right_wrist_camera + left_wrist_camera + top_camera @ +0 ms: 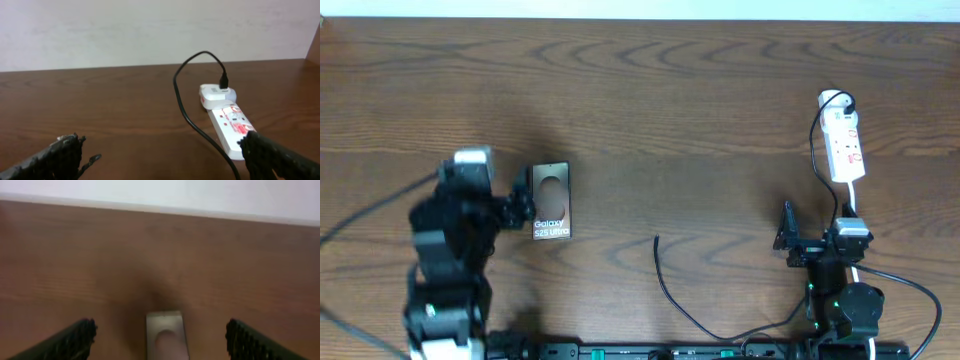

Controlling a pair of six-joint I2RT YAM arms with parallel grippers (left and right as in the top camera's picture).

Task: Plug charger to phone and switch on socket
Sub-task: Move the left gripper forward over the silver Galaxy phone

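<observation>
Left claw [523, 208] hung high over the bench [670, 100] with its jaws spread wide. The phone [551, 200] lay flat, lettering up, just ahead of it; in the wrist view the phone's end sat between the fingers [80, 337], touched by neither. Right claw [786, 235] was likewise wide apart and empty, near the socket [845, 148] on the bench's right side. The charger [657, 248] trailed loose between the arms, its free tip well apart from the phone. A black lead [180, 100] looped out of a white adapter [215, 95] at the socket's far end.
</observation>
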